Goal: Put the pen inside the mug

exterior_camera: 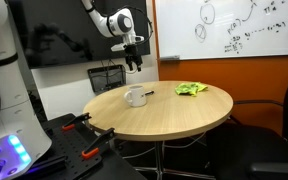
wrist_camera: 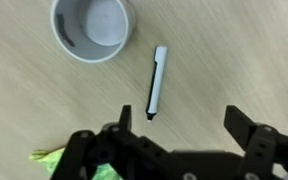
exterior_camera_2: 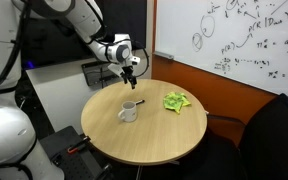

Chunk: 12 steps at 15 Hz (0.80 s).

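Pale wood tabletop (wrist_camera: 244,60) lies below the claw (wrist_camera: 179,130), which hangs above it with jaws spread wide, gripping nothing. The white pen (wrist_camera: 157,82) lies flat just ahead of the claw. The white mug (wrist_camera: 94,28) stands upright farther ahead and off to one side, near the pen but not touching it.

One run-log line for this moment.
white ceramic mug: upright, empty | white black-tipped pen: flat on round wooden table beside mug | gripper: jaws open, hovering
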Each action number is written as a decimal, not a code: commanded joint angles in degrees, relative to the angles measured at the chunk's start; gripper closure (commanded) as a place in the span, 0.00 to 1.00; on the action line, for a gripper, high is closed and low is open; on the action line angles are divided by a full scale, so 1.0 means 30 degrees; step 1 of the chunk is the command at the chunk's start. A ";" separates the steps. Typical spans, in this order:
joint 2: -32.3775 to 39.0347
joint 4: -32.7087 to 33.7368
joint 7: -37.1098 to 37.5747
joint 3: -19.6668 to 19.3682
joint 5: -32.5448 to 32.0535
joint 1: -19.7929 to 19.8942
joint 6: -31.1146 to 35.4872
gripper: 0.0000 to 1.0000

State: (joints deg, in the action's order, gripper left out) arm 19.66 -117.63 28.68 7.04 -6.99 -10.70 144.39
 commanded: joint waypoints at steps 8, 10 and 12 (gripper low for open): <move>0.6819 0.6337 -0.1930 -0.1042 0.2194 -0.0256 -0.0312 0.00; 0.7566 0.7071 -0.1936 -0.1277 0.2389 -0.0390 -0.0875 0.00; 0.8116 0.7618 -0.1853 -0.1524 0.2343 -0.0483 -0.1507 0.00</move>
State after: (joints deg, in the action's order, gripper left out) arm 41.93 -98.36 24.27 3.83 -1.57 -11.13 144.14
